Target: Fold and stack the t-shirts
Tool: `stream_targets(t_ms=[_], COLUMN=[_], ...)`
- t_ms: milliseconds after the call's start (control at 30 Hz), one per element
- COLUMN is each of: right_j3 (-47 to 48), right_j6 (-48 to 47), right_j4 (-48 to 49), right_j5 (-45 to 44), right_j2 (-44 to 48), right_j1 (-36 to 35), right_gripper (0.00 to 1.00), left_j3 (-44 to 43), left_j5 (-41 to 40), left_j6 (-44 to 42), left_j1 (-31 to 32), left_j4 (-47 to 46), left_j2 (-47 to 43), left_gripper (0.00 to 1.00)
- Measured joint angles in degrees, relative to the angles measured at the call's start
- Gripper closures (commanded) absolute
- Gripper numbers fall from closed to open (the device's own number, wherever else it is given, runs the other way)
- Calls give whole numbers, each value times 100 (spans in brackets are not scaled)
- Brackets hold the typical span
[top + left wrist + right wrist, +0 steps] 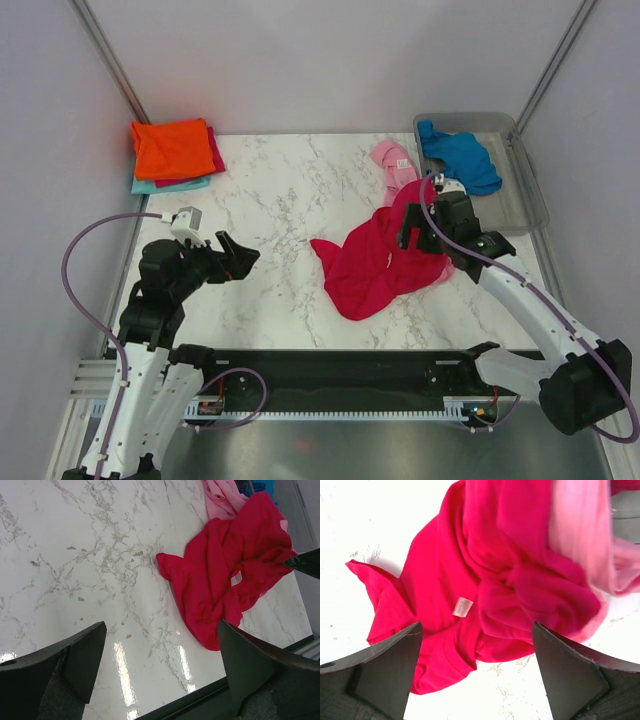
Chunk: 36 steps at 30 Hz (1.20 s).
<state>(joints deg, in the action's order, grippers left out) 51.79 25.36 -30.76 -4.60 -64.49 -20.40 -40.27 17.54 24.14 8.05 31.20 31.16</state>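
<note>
A crumpled crimson-pink t-shirt (375, 260) (230, 575) (485, 580) lies in a heap right of the table's middle, with a small white label (463, 606) showing. A light pink t-shirt (393, 165) (580, 535) lies partly under its far edge. A blue t-shirt (460, 155) sits in the grey tub (520, 205). An orange t-shirt (172, 147) tops a folded stack at the far left, over crimson-pink and teal layers. My right gripper (412, 232) (476, 672) hangs open just above the crimson-pink heap, holding nothing. My left gripper (232, 257) (160, 667) stands open over bare marble, left of the heap.
The marble table (280, 190) is walled by pale panels on three sides. A dark rail (340, 365) runs along the near edge by the arm bases. The tub stands at the far right corner.
</note>
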Motion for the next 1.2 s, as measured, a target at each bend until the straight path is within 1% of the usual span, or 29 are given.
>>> stream_targets(t_ms=[67, 233, 300, 367, 400, 433, 467, 500, 533, 567, 600, 667, 767, 833, 867, 900, 967, 1033, 1067, 1100, 1167, 1200], right_j3=[-15, -435, -490, -479, -463, -428, -372, -306, -219, -122, 7, 404, 1502, 2741, 3674, 4568, 6666, 8529, 9208, 9460, 9285, 9117], right_j6=[66, 363, 468, 533, 575, 573, 599, 640, 675, 723, 763, 824, 839, 752, 664, 560, 133, -396, -756, -1091, -1683, -1882], right_j4=[72, 111, 4, -17, -26, -59, -96, -114, -133, -160, -201, -415, -776, -1071, -1322, -1379, -1403, -1283, -957, -640, 79, 361], right_j5=[-122, -619, -911, -1200, -1292, -1399, -1471, -1534, -1622, -1674, -1740, -1864, -2061, -2177, -2277, -2378, -2649, -2822, -2918, -2970, -2992, -2977], right_j2=[-24, -662, -986, -1311, -1443, -1591, -1720, -1843, -1963, -2055, -2140, -2302, -2629, -2979, -3287, -3604, -4380, -5108, -5381, -5445, -5270, -5163], right_j1=[-184, -498, -581, -691, -739, -798, -850, -903, -966, -1034, -1115, -1300, -1716, -2142, -2402, -2673, -3377, -4063, -4419, -4739, -5226, -5337], right_gripper=[2, 2, 6, 21, 40, 53, 63, 77, 82, 89, 100, 100, 100, 100, 100, 100, 100, 100, 100, 100, 100, 100], left_j3=[0, 0, 0, 0, 0, 0, 0, 0, 0, 0, 0, 0, 0, 0, 0, 0, 0, 0, 0, 0, 0, 0], left_j5=[0, 7, 11, 35, 52, 59, 68, 72, 81, 85, 90, 101, 101, 96, 83, 70, 48, 35, 28, 17, -2, -4], left_j6=[0, 0, 0, -2, 0, -2, -2, 0, 0, 0, 0, 0, 0, 0, 0, 0, 0, 0, 0, 0, 0, 0], left_j1=[-2, -2, -2, -2, -2, -2, -2, -2, -2, -2, -2, -2, -2, -2, -2, -2, -13, -28, -33, -33, -33, -33], left_j4=[0, 0, 0, 0, 0, -2, -2, -2, -2, -2, -2, -2, -4, -4, -4, -4, -4, -4, -4, -4, -4, -4], left_j2=[9, 24, 24, 24, 24, 24, 24, 24, 24, 22, 17, -9, -90, -153, -184, -216, -271, -313, -326, -337, -354, -358], left_gripper=[0, 0, 0, 1, 0, 0, 0, 0, 0, 0, 0, 0, 0, 0, 0, 0, 0, 0, 0, 0, 0, 0])
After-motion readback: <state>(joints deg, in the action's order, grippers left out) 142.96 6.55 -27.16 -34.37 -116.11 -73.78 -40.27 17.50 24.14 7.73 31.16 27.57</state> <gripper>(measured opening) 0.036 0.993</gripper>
